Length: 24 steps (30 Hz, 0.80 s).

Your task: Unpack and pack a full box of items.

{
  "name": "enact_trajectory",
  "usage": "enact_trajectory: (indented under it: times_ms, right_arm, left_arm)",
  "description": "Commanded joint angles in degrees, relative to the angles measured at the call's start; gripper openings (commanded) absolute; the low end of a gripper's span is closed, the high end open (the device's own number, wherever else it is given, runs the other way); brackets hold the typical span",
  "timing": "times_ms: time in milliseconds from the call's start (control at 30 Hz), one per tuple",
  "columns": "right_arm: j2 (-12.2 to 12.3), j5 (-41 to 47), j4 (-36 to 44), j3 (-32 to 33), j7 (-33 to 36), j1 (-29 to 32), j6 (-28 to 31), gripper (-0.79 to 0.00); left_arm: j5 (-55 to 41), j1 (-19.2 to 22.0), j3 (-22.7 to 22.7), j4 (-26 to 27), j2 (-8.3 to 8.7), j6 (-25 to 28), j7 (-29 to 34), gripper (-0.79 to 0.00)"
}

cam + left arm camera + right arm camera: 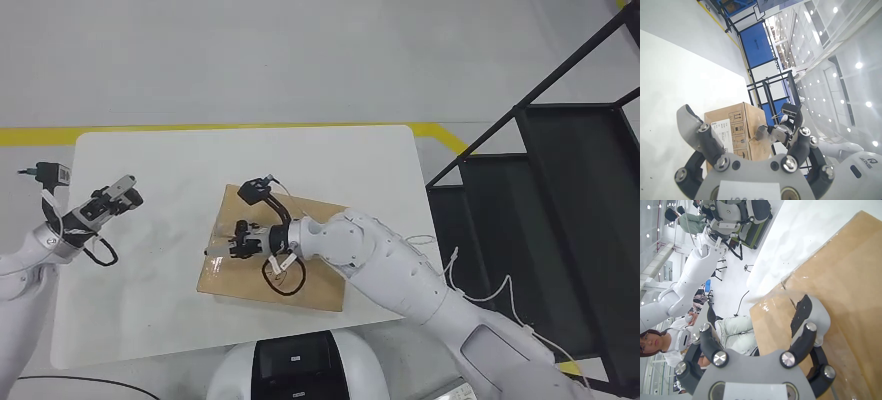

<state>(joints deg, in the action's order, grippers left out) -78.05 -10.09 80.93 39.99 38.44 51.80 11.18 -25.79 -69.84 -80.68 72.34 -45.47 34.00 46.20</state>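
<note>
The cardboard box (322,216) sits near the middle of the white surface (180,160), a little toward its near edge, with its flaps closed and glossy clear tape (766,307) running over the seam.

The right gripper (240,246) hovers at the box's left end with its fingers spread and nothing between them. One pad (802,313) lies on or just above the top panel beside the seam, and the other finger hangs past the box's edge. The left gripper (124,193) is out at the left of the surface, well apart from the box, its fingers (688,115) likewise spread wide and empty.

The main risks, as I judge them:
- **Sliding box:** nothing braces it (the left arm is too far off to help), so a pull or push on the tape could slide or swivel it across the smooth surface instead of opening it.
- **Slipping pad:** the tape looks slick, so a pad could skate off without catching an edge.
- **Torn cardboard:** the flap near the seam already looks a little ragged, and digging in hard could rip the card rather than lift the tape.
- **Tipping:** an upward tug at one end might tilt the whole box.

The count:
- **Box:** one, with its contents hidden and so not countable.
- **Surface:** one.
- **Grippers:** two, each with two fingers.
- **Tape:** one taped seam that I can make out.
</note>
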Motion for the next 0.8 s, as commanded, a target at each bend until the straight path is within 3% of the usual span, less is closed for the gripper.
enact_trajectory:
  times_ms: [0, 433, 767]
  right_arm:
    - [-0.54, 0.32, -0.72, -0.87, 0.08, -0.97, -0.14, 0.0]
    - [-4.38, 3.21, -8.07, -4.9, -1.62, -6.55, 0.12, 0.0]
    - [-5.85, 8.36, -12.83, -3.55, -2.4, -7.53, 2.97, 0.0]
  left_arm:
    - [0.08, -0.5, -0.57, 0.25, 0.02, -0.11, -0.04, 0.0]
    - [0.64, -2.69, -3.08, 1.33, -0.1, -0.9, -0.17, 0.0]
    - [1.57, -2.66, -2.84, 1.74, -0.55, -1.59, 0.43, 0.0]
